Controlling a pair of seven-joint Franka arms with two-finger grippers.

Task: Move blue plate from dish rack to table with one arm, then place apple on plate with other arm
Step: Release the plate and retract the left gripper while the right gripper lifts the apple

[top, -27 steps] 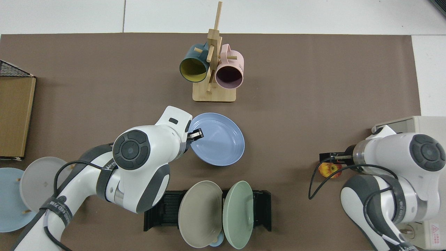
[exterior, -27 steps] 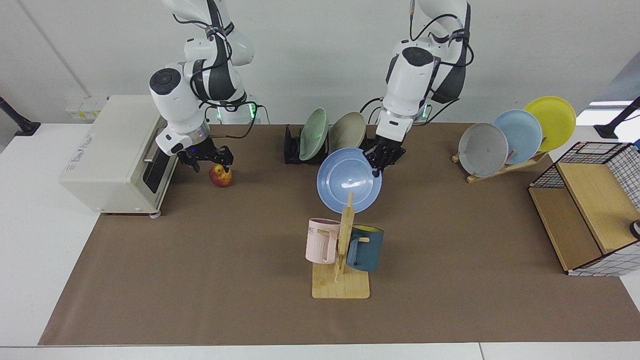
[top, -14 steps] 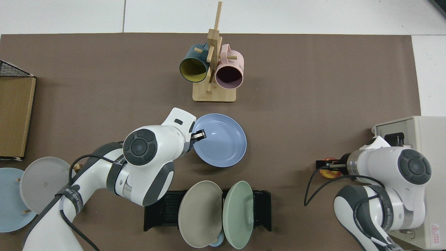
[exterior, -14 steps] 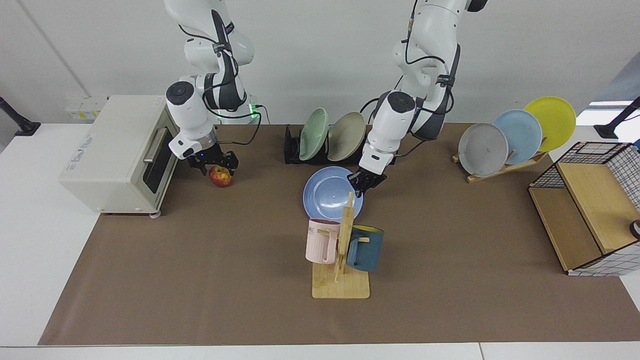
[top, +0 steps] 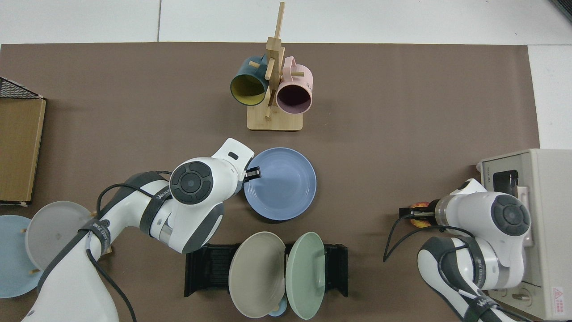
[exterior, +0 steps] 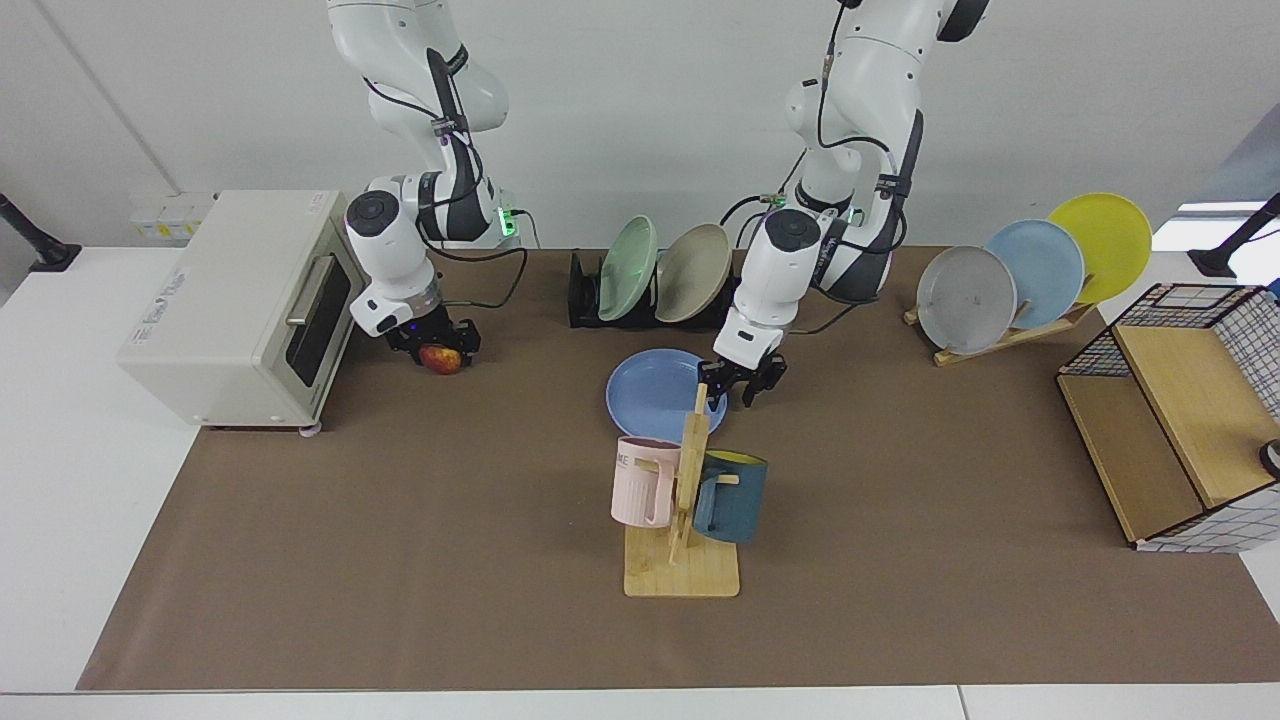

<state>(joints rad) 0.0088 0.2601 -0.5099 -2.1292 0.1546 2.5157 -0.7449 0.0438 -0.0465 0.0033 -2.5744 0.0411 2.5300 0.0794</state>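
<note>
The blue plate [exterior: 650, 395] [top: 281, 188] lies flat on the brown sheet of the table [exterior: 400, 550], in front of the black dish rack [exterior: 583, 300] [top: 205, 268]. My left gripper [exterior: 745, 385] [top: 252, 172] is open at the plate's rim, on the side toward the wooden plate stand. The red and yellow apple [exterior: 441, 360] [top: 418, 208] rests on the sheet beside the toaster oven. My right gripper [exterior: 440, 350] [top: 413, 213] is low over the apple and open, with a finger on either side, hiding most of it.
A green plate [exterior: 627, 268] and a beige plate [exterior: 693, 272] stand in the dish rack. A mug tree [exterior: 680, 500] with two mugs stands just in front of the blue plate. A toaster oven [exterior: 230, 305], a wooden plate stand [exterior: 1000, 335] and a wire basket [exterior: 1180, 420] line the sides.
The left arm lowered the tilted blue plate flat onto the sheet and its gripper opened. The right gripper came down from just above the apple to around it.
</note>
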